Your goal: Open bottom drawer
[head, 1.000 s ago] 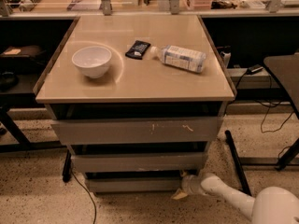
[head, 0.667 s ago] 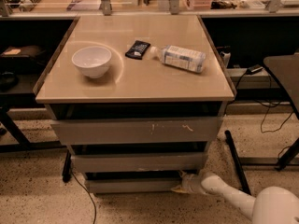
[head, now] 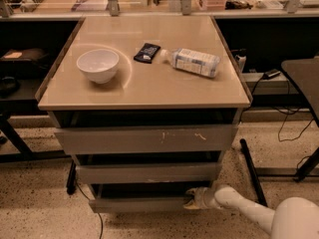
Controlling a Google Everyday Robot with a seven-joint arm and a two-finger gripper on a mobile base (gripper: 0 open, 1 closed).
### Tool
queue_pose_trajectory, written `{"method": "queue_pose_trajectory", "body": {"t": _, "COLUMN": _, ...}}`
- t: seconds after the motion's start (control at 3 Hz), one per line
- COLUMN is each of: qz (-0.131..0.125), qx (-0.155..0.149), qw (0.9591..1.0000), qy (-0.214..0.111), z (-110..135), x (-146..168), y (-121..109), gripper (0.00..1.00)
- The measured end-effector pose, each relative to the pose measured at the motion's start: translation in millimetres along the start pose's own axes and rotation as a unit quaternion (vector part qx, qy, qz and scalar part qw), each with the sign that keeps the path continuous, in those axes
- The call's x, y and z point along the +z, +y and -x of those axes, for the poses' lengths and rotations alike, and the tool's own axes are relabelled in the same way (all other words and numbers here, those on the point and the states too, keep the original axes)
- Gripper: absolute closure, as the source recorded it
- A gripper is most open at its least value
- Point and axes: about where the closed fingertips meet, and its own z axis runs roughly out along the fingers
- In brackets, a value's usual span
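Observation:
The bottom drawer (head: 139,203) is the narrowest grey front, lowest under the beige table. It stands slightly out, with a dark gap above it. My gripper (head: 192,200) is at the drawer's right end, touching the top right corner of its front. My white arm (head: 249,214) reaches in from the lower right. Above it are the mid-width front (head: 147,174) and the widest front (head: 144,139) with pale scratch marks.
On the table top (head: 144,86) stand a white bowl (head: 98,65), a black packet (head: 147,52) and a lying plastic bottle (head: 194,61). A dark table leg (head: 251,171) stands on the floor to the right. A cable (head: 94,218) runs on the floor at the left.

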Motion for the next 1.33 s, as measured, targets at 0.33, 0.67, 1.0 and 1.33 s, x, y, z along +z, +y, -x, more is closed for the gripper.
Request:
{"method": "queue_pose_trajectory", "body": {"t": 0.33, "qz": -0.008, "qx": 0.005, "qw": 1.0, "qy": -0.001, "z": -9, "x": -6, "y": 25, "gripper": 0.95}}
{"method": "queue_pose_trajectory", "body": {"t": 0.67, "qz": -0.008, "qx": 0.005, "qw": 1.0, "qy": -0.001, "z": -5, "x": -11, "y": 23, "gripper": 0.74}}
{"method": "queue_pose_trajectory", "body": {"t": 1.0, "qz": -0.007, "qx": 0.005, "qw": 1.0, "qy": -0.001, "z": -5, "x": -9, "y": 23, "gripper": 0.5}}
{"method": "queue_pose_trajectory", "body": {"t": 1.33, "qz": 0.01, "qx": 0.006, "qw": 0.9999, "qy": -0.003, "z": -14, "x": -20, "y": 42, "gripper": 0.52}}
